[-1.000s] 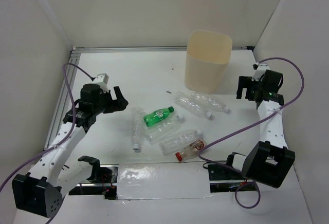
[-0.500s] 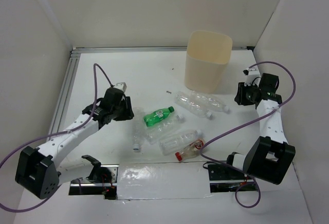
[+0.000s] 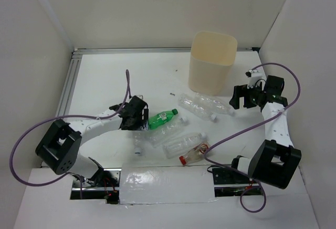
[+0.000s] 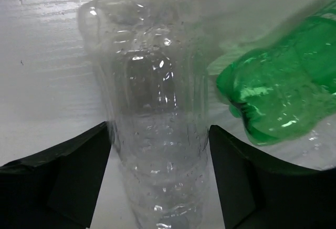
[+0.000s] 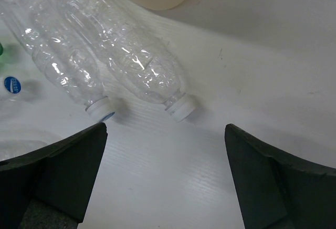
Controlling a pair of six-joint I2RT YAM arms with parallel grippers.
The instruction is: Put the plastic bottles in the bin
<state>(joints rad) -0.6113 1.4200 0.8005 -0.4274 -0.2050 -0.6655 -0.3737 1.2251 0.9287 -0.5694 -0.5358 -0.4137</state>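
Lying nearest on the white table (image 3: 105,76): a red-capped bottle (image 3: 193,154). Straddling a clear bottle (image 4: 152,71) with the left gripper (image 4: 157,129), jaws spread, just beside the green bottle (image 4: 283,97). Holding the right gripper (image 5: 165,129) gaping before two white-capped bottles (image 5: 134,63). Farthest, standing upright: the beige bin (image 3: 212,63).

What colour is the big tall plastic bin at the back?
Beige, a pale creamy tan. The tall plastic bin shows best in the top external view.

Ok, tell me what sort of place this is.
Probably a lab robot test cell: white walls box in the table, two arms bolted at its edge, plastic bottles beside a bin.
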